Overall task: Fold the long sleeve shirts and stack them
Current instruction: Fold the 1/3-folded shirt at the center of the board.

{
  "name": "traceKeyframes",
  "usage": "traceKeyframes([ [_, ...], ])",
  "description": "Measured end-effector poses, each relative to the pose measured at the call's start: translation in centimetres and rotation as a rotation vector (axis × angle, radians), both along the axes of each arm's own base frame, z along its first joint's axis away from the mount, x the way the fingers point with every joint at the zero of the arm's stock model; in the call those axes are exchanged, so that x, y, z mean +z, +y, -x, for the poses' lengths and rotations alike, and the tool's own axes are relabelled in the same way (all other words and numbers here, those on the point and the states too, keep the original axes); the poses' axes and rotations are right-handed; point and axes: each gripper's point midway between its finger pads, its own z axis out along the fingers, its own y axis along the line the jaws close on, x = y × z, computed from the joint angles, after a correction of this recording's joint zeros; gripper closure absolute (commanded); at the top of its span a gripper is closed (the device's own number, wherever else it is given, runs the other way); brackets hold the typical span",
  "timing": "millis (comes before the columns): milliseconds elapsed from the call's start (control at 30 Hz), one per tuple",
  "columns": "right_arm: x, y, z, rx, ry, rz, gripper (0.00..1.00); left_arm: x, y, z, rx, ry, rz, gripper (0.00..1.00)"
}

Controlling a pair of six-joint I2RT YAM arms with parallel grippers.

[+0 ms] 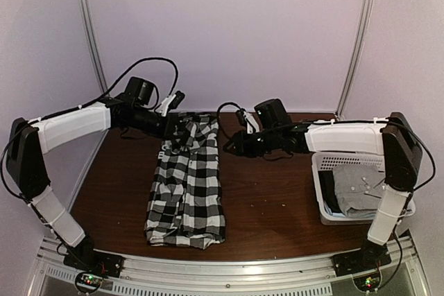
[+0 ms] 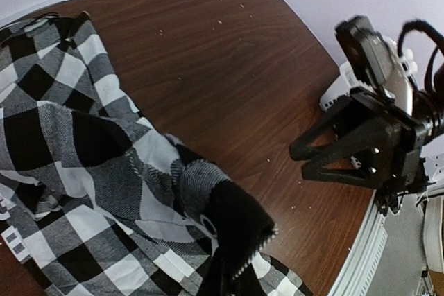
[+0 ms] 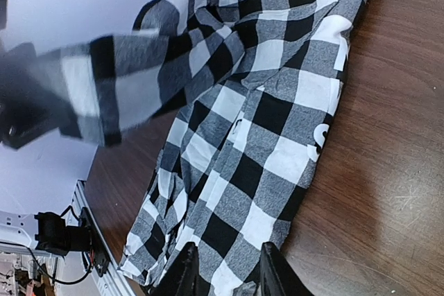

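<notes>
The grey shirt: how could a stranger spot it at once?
On the dark wooden table, find the white plastic lattice basket at the right edge. The plain grey cloth shirt lies crumpled inside it, unlike the black-and-white checked shirt lying on the tabletop.

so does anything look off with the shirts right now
The checked shirt is not lying flat. Its far end is bunched and lifted off the table, pinched in the left gripper, while the rest lies in a rumpled strip. The grey shirt sits crumpled in the basket, unfolded.
</notes>
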Motion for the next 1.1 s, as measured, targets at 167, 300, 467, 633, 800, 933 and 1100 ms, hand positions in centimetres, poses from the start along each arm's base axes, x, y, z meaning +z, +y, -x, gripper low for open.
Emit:
traceKeyframes([
  [167, -1.5, 0.3, -0.6, -0.006, 0.018, 0.02, 0.68, -1.5, -2.4, 3.5, -0.095, 0.037, -0.064, 0.99],
  [300, -2.6, 0.8, -0.9, 0.004, 0.034, 0.023, 0.69, -2.7, -0.8, 3.1, -0.018, 0.046, -0.177, 1.0],
  [467, -3.3, 1.6, -1.7, 0.011, 0.044, 0.01, 0.69, -1.4, 3.0, 0.2, 0.184, -0.039, -0.34, 1.0],
  [633, -3.2, 2.4, -2.2, 0.022, 0.04, -0.011, 0.7, 2.9, 7.1, -2.2, 0.374, -0.188, -0.481, 1.0],
  [800, -3.2, 2.5, -2.2, 0.025, 0.04, -0.015, 0.69, 7.1, 10.9, -4.3, 0.515, -0.336, -0.608, 0.99],
  [933, -3.1, 2.8, -2.5, 0.021, 0.04, -0.025, 0.71, 8.3, 12.9, -5.0, 0.565, -0.383, -0.674, 1.0],
  [1100, -2.1, 6.0, -5.5, 0.016, 0.02, -0.102, 0.78, 8.3, 14.1, -5.2, 0.579, -0.39, -0.713, 1.0],
])
